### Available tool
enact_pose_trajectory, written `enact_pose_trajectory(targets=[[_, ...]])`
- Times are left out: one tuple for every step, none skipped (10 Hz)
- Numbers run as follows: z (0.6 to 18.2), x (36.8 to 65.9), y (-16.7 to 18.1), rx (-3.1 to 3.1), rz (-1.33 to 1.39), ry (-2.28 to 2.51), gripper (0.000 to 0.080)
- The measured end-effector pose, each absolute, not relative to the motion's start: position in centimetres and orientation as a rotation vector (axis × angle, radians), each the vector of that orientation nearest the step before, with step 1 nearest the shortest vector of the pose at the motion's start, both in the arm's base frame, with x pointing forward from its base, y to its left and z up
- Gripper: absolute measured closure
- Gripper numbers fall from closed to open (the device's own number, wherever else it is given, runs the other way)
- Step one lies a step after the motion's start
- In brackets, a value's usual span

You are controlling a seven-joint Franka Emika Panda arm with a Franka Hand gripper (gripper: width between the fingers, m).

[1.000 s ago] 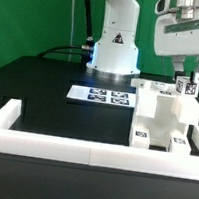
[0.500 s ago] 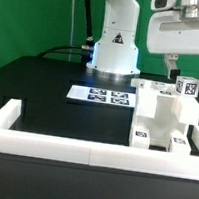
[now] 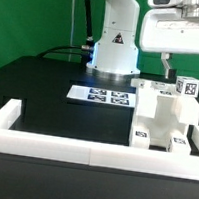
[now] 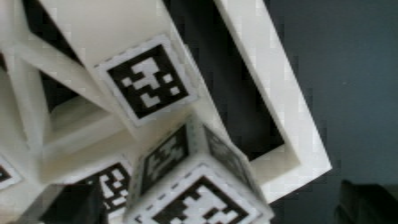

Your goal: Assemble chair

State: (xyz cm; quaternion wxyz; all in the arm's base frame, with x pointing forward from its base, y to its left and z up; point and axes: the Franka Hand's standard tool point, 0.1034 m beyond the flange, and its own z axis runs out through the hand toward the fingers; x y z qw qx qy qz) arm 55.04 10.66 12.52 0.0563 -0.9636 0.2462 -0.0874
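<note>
The chair [image 3: 163, 121] stands on the black desk [image 3: 43, 91] at the exterior view's right, just behind the low white wall [image 3: 52, 142] along the front. It is a blocky white piece. One tag [image 3: 188, 86] sits on top of a raised post, and two more face front low down. The pincer [image 3: 188, 70] hangs above that post, clear of it and holding nothing. One dark finger [image 3: 168, 66] shows at one side of the hand. The other is at the frame's edge and hard to make out, so the jaws appear spread wide. The marker board [image 3: 100, 94] lies flat to the exterior view's left of the chair, in front of the arm's base [image 3: 114, 44]. The wrist view is filled with white chair struts and their tags, close and slightly blurred, with dark desk beyond.
</note>
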Motion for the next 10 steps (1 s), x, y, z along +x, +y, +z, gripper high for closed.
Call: enact_pose_trajectory(targets=[[12.5,55.0,10.5,-2.928,-0.244,0.743,0.0151],[12.5,54.9,10.6,-2.934,-0.236,0.722,0.0151],[12.4,54.5,10.3,-2.954,-0.125,0.673,0.0151],[12.7,54.6,9.8,-2.954,-0.03,0.661,0.0151],[12.9,54.9,9.6,-2.952,0.011,0.662,0.0151],[12.8,54.5,9.2,-2.954,0.14,0.637,0.0151],[12.8,55.1,9.1,-2.958,0.114,0.635,0.0151],[12.8,55.1,9.5,-2.967,0.112,0.616,0.0151],[12.8,55.1,10.2,-2.997,0.107,0.56,0.0151],[12.6,55.1,10.6,-3.012,0.1,0.523,0.0151]])
